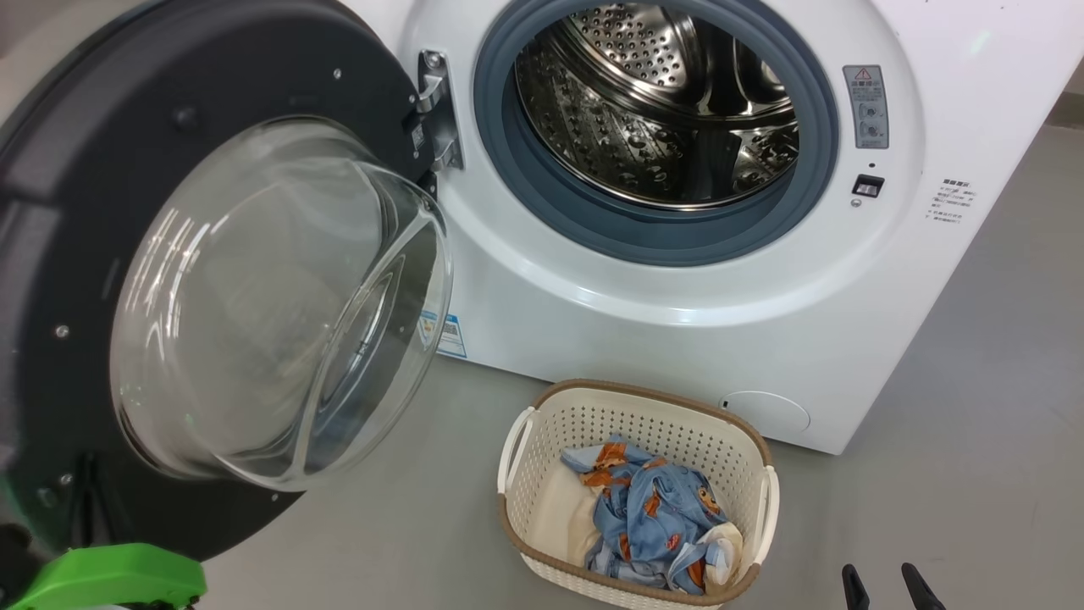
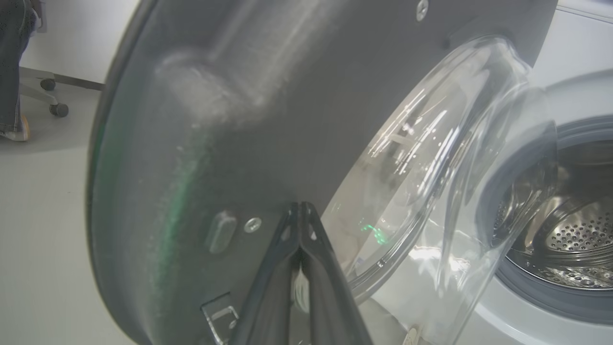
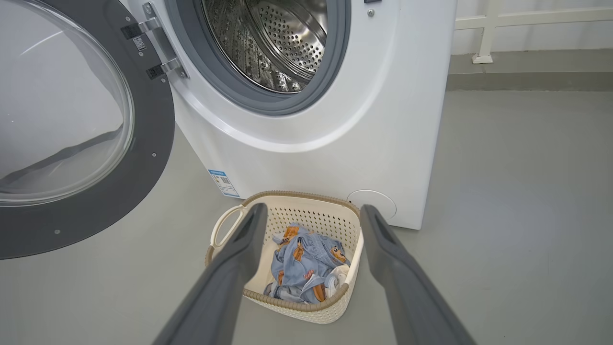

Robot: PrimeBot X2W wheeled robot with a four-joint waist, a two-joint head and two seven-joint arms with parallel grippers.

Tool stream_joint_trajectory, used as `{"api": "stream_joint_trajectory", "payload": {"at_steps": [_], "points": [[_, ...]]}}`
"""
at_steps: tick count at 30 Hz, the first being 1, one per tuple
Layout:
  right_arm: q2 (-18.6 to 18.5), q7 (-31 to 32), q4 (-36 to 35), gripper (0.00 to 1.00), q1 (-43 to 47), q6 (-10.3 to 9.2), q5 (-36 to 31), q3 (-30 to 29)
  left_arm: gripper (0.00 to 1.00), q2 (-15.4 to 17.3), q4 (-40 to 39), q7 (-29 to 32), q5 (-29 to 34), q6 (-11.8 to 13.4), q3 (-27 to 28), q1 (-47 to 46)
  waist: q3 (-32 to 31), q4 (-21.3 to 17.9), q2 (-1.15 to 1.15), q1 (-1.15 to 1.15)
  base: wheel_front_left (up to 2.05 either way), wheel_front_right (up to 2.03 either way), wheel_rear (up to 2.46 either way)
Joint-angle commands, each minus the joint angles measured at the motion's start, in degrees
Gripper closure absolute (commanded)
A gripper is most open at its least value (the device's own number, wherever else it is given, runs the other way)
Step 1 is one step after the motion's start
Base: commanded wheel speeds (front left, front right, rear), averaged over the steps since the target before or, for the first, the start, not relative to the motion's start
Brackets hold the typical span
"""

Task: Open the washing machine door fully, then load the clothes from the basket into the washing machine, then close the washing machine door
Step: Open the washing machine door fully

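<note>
The washing machine (image 1: 677,322) stands with its steel drum (image 1: 660,110) exposed. The washing machine door (image 1: 68,212) is swung out to the left, its glass bowl (image 1: 279,305) bulging toward me. In the left wrist view my left gripper (image 2: 299,208) is shut, with its tips against the door's dark inner face (image 2: 239,120) beside the glass. The basket (image 1: 584,415) sits on the floor before the machine and holds the clothes (image 1: 652,517), blue fabric with orange prints plus cream pieces. My right gripper (image 3: 312,215) hangs open to the right of the basket (image 3: 297,314), holding nothing. Its fingertips (image 1: 851,583) show in the head view.
Grey floor (image 3: 527,215) spreads to the right of the machine. A white rail (image 3: 483,28) runs along the far wall. In the left wrist view a person's leg (image 2: 12,72) and a wheeled chair base (image 2: 52,96) stand beyond the door. A green arm part (image 1: 110,576) is at lower left.
</note>
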Motion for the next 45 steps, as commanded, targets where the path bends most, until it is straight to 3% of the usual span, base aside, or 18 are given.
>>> {"api": "stream_joint_trajectory", "payload": {"at_steps": [1,9,15,16,18,20,21,26,31,39,45], "points": [[-0.8,-0.7,-1.0,0.00,-1.6,0.17,-0.3,1.7,1.00,2.5,-0.3,-0.7,-0.5,0.2,3.2,-3.0,-0.2,-0.1,0.00,0.00,0.00,0.00,0.00],[-0.8,-0.7,-0.6,0.00,-1.4,0.17,0.0,2.1,1.00,1.6,0.1,-1.5,-0.1,-0.5,4.3,-2.3,-1.1,-0.2,0.00,0.00,0.00,0.00,0.00],[-0.8,-0.7,-0.6,0.00,-1.9,0.17,0.0,2.3,1.00,-0.1,-7.9,-1.6,0.8,-0.4,3.2,1.5,-1.5,-1.0,0.00,0.00,0.00,0.00,0.00],[-0.8,-0.7,-0.6,0.00,-2.0,0.17,0.0,2.4,0.88,-0.4,-10.0,-1.5,0.9,-0.3,2.6,2.3,-1.5,-1.1,0.00,0.00,0.00,0.00,0.00],[-0.8,-0.7,-0.6,0.00,-2.1,0.17,0.0,2.6,0.54,-0.9,-14.3,-1.1,1.4,-0.1,1.5,3.8,-1.5,-1.6,0.00,0.00,0.00,0.00,0.00],[-0.8,-0.7,-0.6,0.00,-2.2,0.17,0.0,3.0,0.03,-1.2,-18.8,-0.6,1.9,0.1,0.4,5.3,-1.5,-2.2,0.00,0.00,0.00,0.00,0.00],[-0.8,-0.7,-0.5,0.00,-2.3,0.17,0.0,3.2,0.00,-1.3,-21.0,-0.3,2.2,0.2,-0.1,5.9,-1.4,-2.7,0.00,0.00,0.00,0.00,0.00],[-0.9,-0.7,-0.6,0.00,-2.9,0.17,-0.1,3.7,0.00,-1.3,-30.0,1.5,3.8,-0.6,-4.2,7.8,-1.2,-5.2,0.00,0.00,0.00,0.00,0.00],[-1.1,-0.7,-0.7,0.00,-3.4,0.17,-0.4,4.0,0.00,-1.0,-33.3,3.8,5.5,-2.6,-10.1,9.6,-1.2,-8.8,0.00,0.00,0.00,0.00,0.00],[-1.4,-0.7,-2.1,0.00,-4.4,0.17,-1.2,4.9,0.00,-1.1,-27.8,3.7,6.2,-4.8,-15.7,12.9,-0.9,-14.5,0.00,0.00,0.00,0.00,0.00],[-2.2,-0.7,-3.4,0.00,-5.1,0.17,-1.9,5.8,0.00,-1.1,-22.0,0.3,5.4,-6.9,-15.9,15.3,-0.5,-18.5,0.00,0.00,0.00,0.00,0.00]]}}
